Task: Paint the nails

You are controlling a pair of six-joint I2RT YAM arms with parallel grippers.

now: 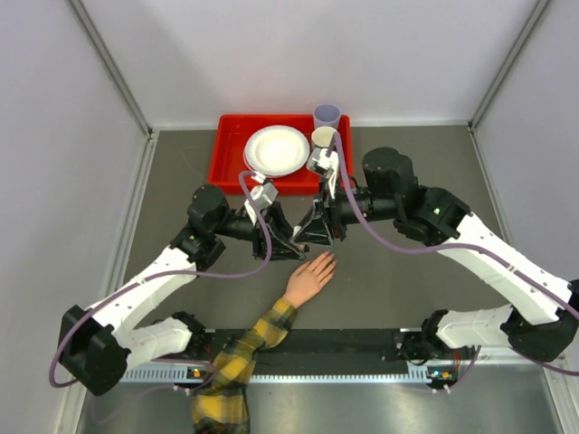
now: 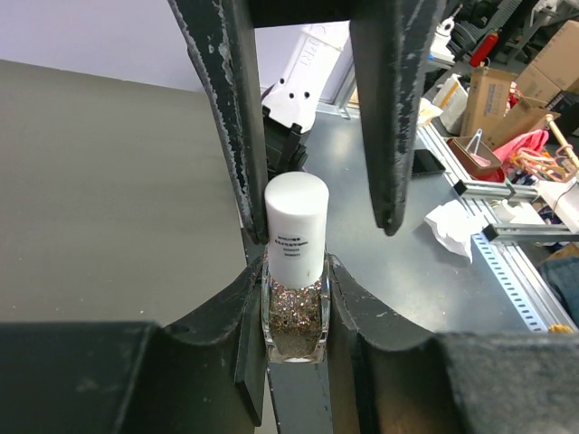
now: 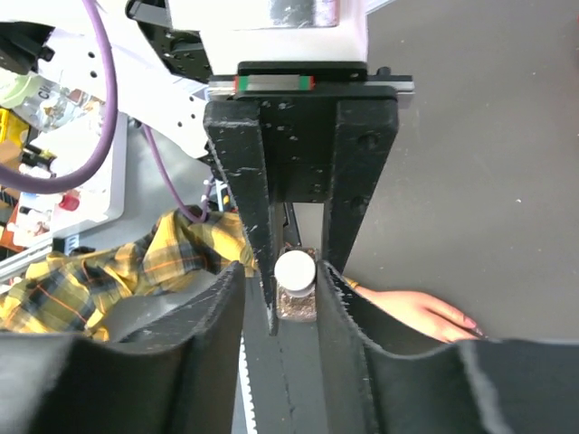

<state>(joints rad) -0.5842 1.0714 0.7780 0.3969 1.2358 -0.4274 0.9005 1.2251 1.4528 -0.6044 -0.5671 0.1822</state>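
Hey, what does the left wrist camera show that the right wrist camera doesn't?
Only the left wrist view shows the glitter polish inside the small bottle from the side, plus a crumpled tissue and cardboard boxes. Only the right wrist view shows the mannequin hand and its plaid sleeve. Both show the bottle's white cap between black jaws.

Nails (image 1: 329,260) at the far tips of the hand (image 1: 308,280), flat on the counter (image 1: 398,285)!
There's the pale peach hand, palm down on the dark grey counter, fingers close together and pointing away to the far right. Its yellow-and-black plaid sleeve (image 1: 244,348) trails back toward the near edge. From above the nails are tiny, barely told apart from the skin. The right wrist view catches the fingertips (image 3: 468,322) with a faint pink tinge, too small to say whether any coat is on.
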